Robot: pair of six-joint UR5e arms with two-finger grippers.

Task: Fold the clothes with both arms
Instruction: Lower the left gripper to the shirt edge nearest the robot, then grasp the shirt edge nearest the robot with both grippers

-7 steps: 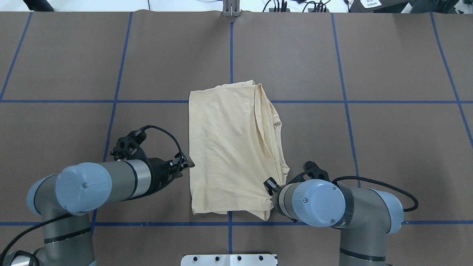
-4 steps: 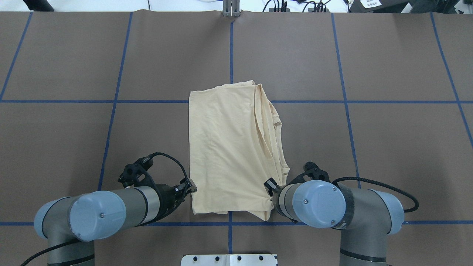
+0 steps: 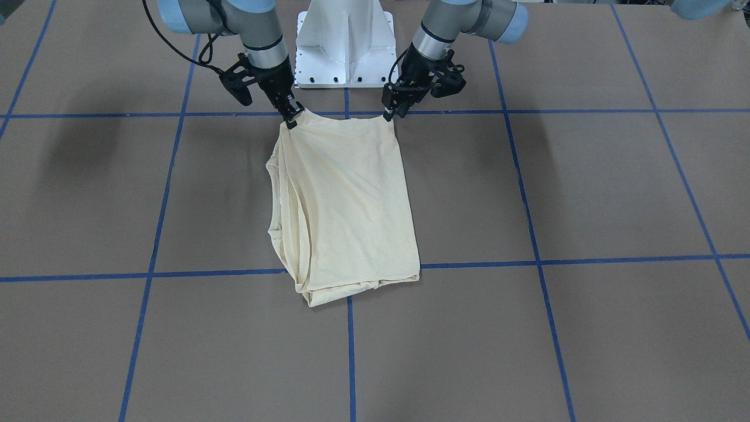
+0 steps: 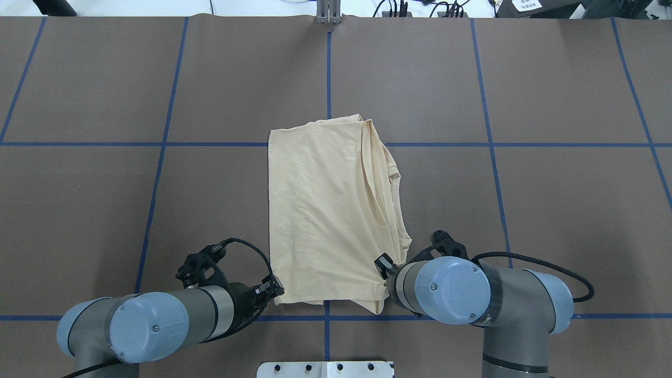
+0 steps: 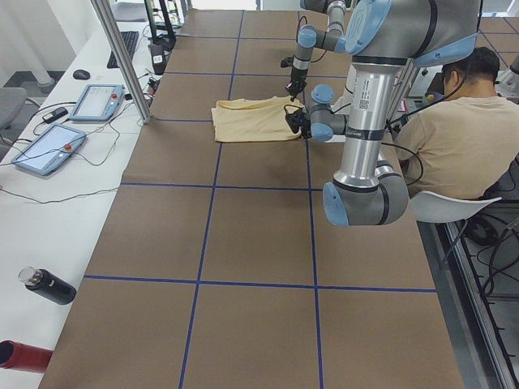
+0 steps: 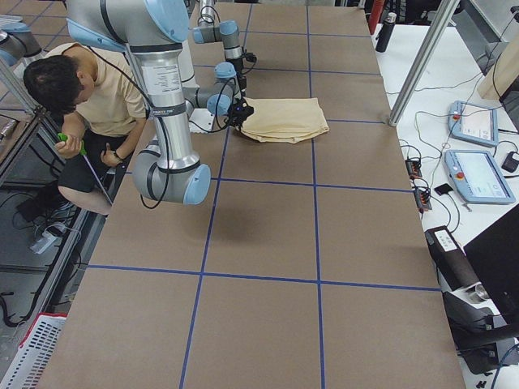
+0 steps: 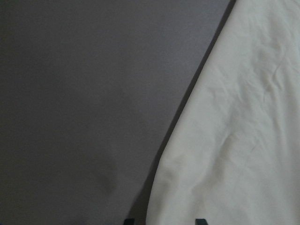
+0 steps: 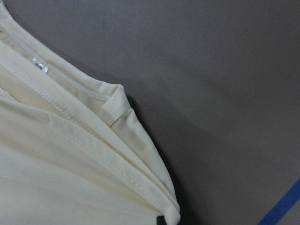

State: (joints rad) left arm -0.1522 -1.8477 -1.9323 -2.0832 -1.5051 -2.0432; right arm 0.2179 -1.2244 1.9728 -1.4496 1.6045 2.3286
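Desk (image 4: pixel 420 79): brown mat w/ blue tape grid (image 4: pixel 328 68). Soft shadow patches (image 3: pixel 82 146) near the robot-side edge; light even, diffuse.

Along the far edge runs a white bench (image 5: pixel 49 211) w/ a teach pendant (image 5: pixel 99 101), a 2nd pendant (image 5: pixel 47 148), keyboard (image 5: pixel 128 44), mouse (image 5: pixel 79 74) and loose cables (image 5: pixel 49 194). Black bottle (image 5: pixel 49 285) and red bottle (image 5: pixel 20 356) lie on the bench by the desk's far left corner. An aluminium post (image 5: pixel 122 57) stands at mid far edge.

At the robot-side edge an operator in a beige tee (image 5: pixel 458 130) sits on a white chair (image 5: pixel 450 207). Off the near right corner, a white slotted basket (image 6: pixel 36 356) sits on the grey floor.
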